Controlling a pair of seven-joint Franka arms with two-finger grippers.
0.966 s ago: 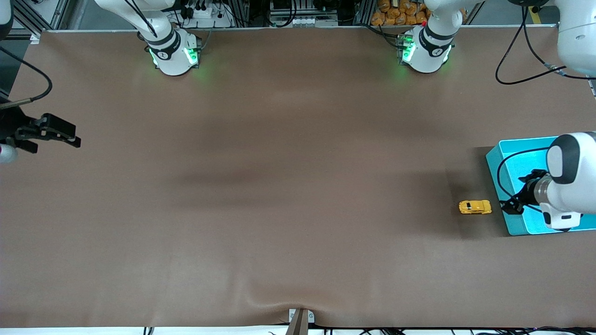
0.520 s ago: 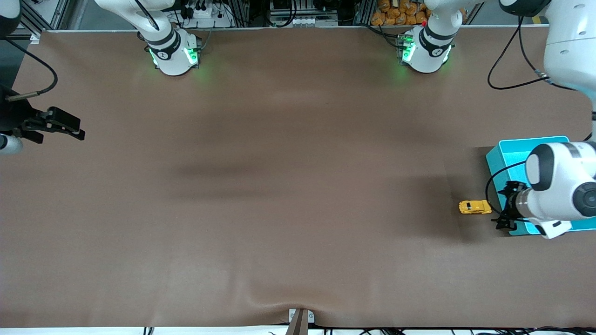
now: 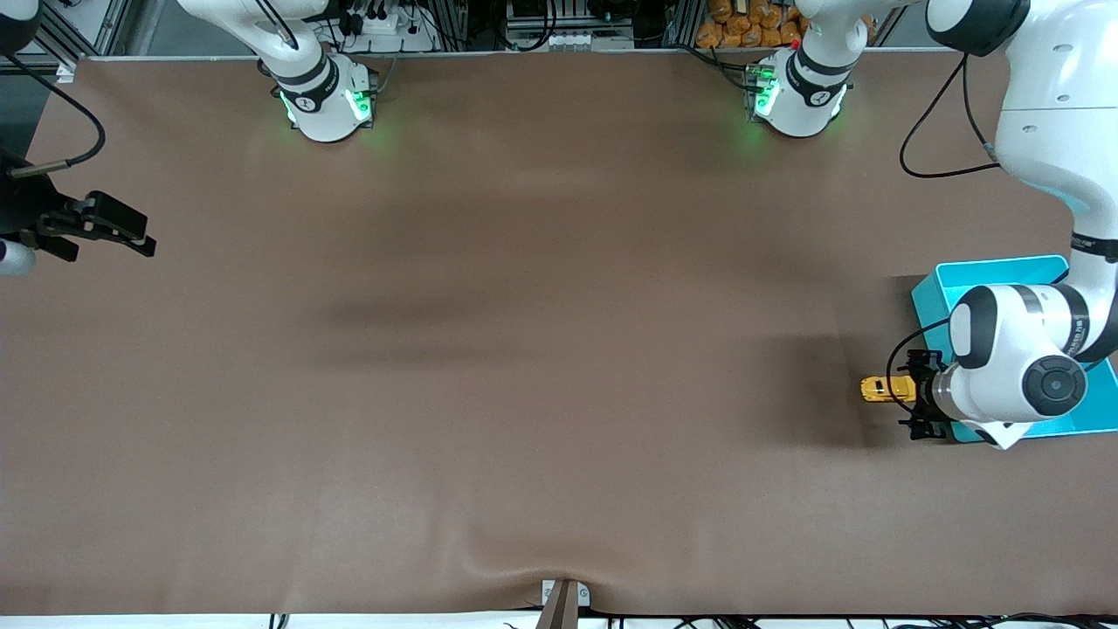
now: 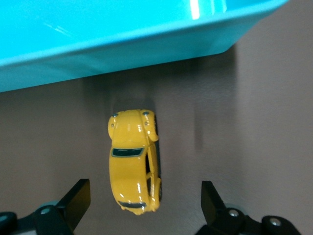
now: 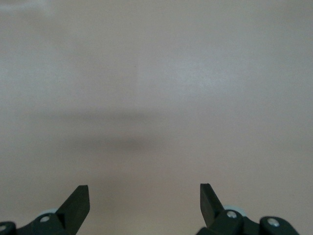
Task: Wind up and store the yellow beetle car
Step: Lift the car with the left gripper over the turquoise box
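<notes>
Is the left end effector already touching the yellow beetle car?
Apart. In the left wrist view, the left end effector is open and bare table shows between each finger and the yellow beetle car.

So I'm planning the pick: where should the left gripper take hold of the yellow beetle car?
Across its flat sides, at mid-body, coming straight down. The yellow beetle car sits upright on its wheels beside the turquoise bin, and the left gripper, open, likely straddles its width already; the rounded roof offers no grip.

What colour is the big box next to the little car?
Turquoise bin; the left wrist view shows it best.
</notes>
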